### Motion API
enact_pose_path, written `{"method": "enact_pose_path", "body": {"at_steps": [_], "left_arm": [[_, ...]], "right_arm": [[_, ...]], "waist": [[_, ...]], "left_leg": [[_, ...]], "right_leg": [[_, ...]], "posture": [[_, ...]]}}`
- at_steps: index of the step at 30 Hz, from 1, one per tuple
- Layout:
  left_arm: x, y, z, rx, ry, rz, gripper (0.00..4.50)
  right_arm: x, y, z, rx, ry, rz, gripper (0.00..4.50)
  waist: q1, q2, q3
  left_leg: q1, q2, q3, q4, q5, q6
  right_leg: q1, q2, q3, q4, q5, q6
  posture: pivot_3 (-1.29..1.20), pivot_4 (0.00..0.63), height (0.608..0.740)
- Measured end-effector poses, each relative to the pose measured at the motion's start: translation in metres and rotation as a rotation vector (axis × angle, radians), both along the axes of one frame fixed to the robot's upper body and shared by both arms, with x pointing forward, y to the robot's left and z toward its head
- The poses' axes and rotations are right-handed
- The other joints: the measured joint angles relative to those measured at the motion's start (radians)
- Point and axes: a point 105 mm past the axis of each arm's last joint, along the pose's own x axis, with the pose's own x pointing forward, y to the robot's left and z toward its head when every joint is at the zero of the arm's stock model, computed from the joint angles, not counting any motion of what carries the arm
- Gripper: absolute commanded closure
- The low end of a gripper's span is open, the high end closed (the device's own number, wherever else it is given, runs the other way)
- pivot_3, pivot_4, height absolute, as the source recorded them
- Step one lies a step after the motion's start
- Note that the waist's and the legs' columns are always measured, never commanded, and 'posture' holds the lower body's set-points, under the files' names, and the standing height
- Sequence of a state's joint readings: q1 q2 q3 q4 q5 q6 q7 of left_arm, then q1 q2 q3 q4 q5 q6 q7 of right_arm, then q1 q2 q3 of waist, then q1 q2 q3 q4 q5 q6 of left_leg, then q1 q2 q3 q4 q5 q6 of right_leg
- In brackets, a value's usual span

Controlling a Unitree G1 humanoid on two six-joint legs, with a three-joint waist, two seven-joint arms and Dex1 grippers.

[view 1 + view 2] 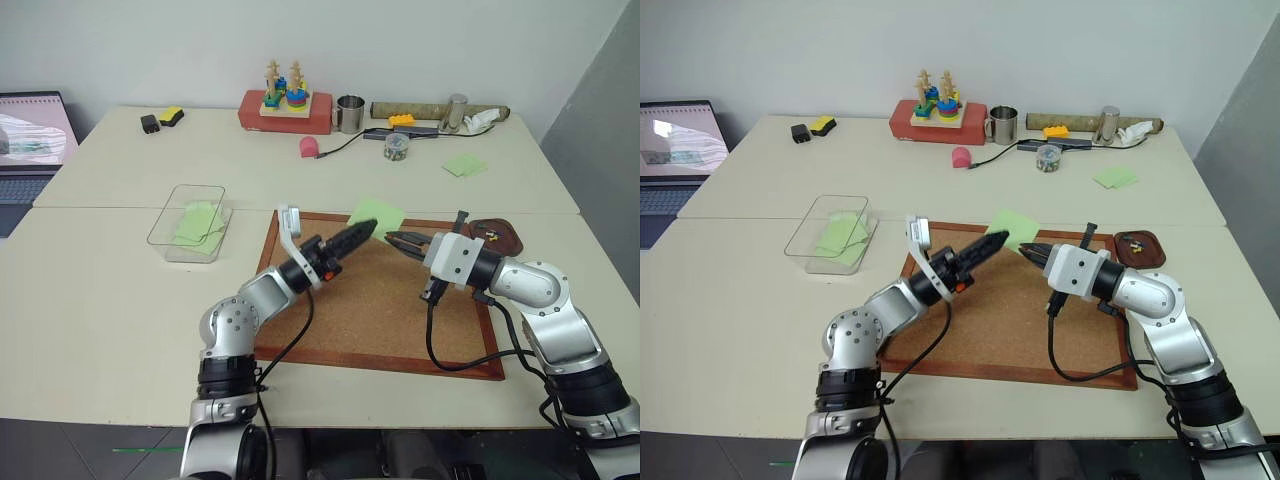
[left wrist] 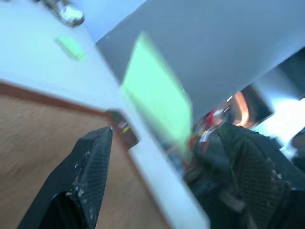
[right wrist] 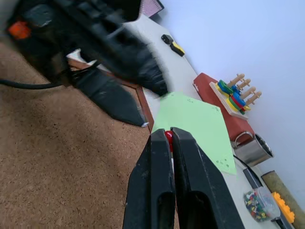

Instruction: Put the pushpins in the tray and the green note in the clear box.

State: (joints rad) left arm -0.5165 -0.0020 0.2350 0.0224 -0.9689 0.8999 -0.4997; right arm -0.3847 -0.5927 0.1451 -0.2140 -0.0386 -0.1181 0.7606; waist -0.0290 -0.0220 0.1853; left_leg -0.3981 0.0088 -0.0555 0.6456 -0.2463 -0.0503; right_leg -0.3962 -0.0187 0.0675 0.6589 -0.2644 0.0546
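Because a red pushpin [image 3: 168,139] is pinched between its closed fingers, the right pincer [image 1: 392,238] is held above the cork board [image 1: 380,300]; the left pincer [image 1: 366,232], parted and empty, adjoins the green note [image 1: 378,213] at the right pincer's tips.

clear box [image 1: 188,222] left of cork board [image 1: 380,300], tray [image 1: 497,238] right

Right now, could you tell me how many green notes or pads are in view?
3: one in the clear box, one note in the air at the right pincer's tips, one pad further back; more may be hidden.
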Motion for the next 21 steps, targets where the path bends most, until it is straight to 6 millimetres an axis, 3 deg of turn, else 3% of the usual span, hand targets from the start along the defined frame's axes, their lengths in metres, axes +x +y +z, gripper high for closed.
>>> {"method": "enact_pose_path", "body": {"at_steps": [2, 15, 19, 21], "left_arm": [[0.0032, -0.0008, 0.0073, -0.039, 0.005, -0.004, 1.13], [-0.0011, -0.0057, -0.0008, -0.026, 0.036, -0.044, 3.86], [-0.0010, -0.0055, -0.0015, -0.017, 0.034, -0.043, 4.46], [-0.0005, -0.0051, -0.0021, -0.010, 0.028, -0.037, 4.46]], "right_arm": [[-0.0030, 0.0035, 0.0016, -0.016, -0.023, 0.014, 4.50], [-0.0043, 0.0077, 0.0020, -0.004, -0.026, 0.021, 4.50], [-0.0041, 0.0092, 0.0030, 0.012, -0.030, 0.020, 4.50], [-0.0040, 0.0096, 0.0035, 0.017, -0.032, 0.019, 4.50]], "waist": [[-0.002, 0.000, 0.000], [-0.001, 0.000, 0.000], [-0.001, 0.000, 0.000], [-0.001, 0.000, 0.000]], "left_leg": [[0.000, 0.000, 0.000, 0.000, 0.000, 0.000], [0.000, 0.000, 0.000, 0.000, 0.001, -0.001], [0.000, 0.000, 0.000, 0.000, 0.001, -0.001], [0.000, 0.000, 0.000, 0.000, 0.001, -0.001]], "right_leg": [[0.000, 0.000, 0.000, 0.000, 0.000, 0.000], [0.000, 0.000, 0.000, 0.000, 0.000, -0.001], [0.000, 0.000, 0.000, 0.000, 0.000, -0.001], [0.000, 0.000, 0.000, 0.000, 0.000, -0.001]], "posture": [[0.00, 0.150, 0.740], [0.00, 0.150, 0.740], [0.00, 0.150, 0.740], [0.00, 0.150, 0.740]]}}
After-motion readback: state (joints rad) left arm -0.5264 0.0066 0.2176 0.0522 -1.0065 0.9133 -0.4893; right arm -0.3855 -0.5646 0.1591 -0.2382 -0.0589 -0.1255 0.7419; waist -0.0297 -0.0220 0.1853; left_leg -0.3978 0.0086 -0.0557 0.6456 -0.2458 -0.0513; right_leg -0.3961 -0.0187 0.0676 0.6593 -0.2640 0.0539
